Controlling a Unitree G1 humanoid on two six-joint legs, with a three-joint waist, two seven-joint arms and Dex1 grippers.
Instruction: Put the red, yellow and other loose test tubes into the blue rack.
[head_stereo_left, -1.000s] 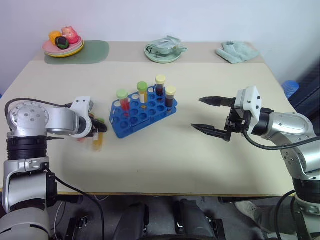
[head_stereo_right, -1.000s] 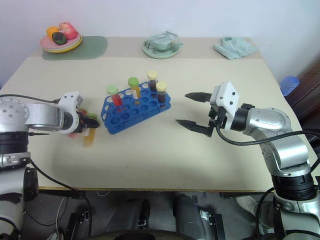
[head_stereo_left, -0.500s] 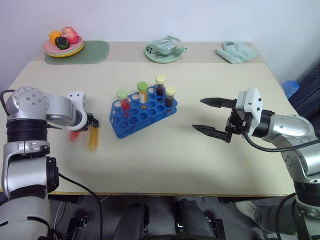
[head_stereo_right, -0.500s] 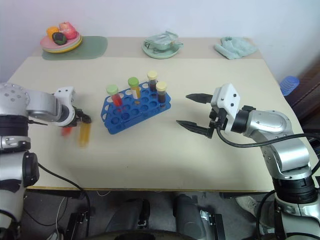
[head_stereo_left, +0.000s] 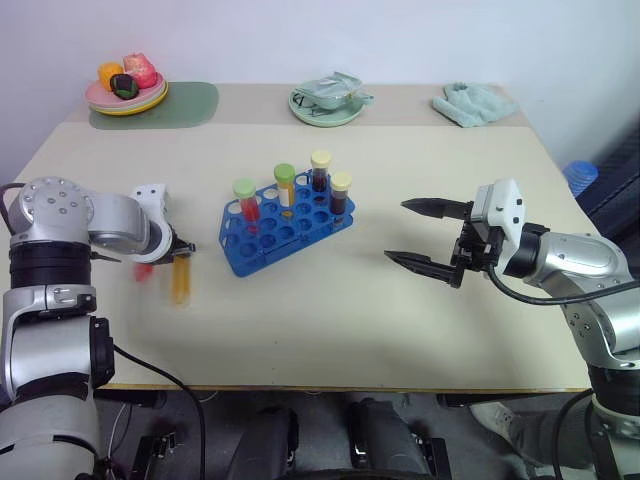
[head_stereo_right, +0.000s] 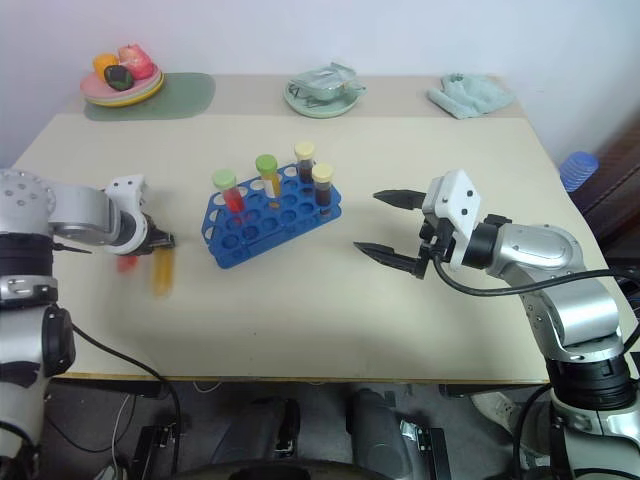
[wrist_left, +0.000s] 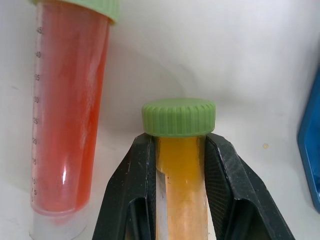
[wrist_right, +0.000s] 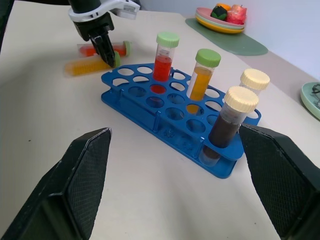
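Left wrist view: my left gripper (wrist_left: 181, 150) is clamped just under the yellow tube's (wrist_left: 181, 195) cap, lower centre; I'd lift it upright before moving to the rack (head_stereo_left: 285, 228). Right gripper (head_stereo_left: 418, 235) gapes wide, empty.

1. the rack (head_stereo_left: 283, 230) is bright blue.
2. the held tube (wrist_left: 181, 165) has yellow-orange liquid and a ribbed green cap.
3. the tube beside it (wrist_left: 67, 120) has red liquid, a green cap and printed grey scale marks.
4. two racked tubes (wrist_right: 231, 120) have dark brown liquid and pale-yellow caps.
5. the worktop (head_stereo_left: 330, 320) is cream.
6. the jaws are black.
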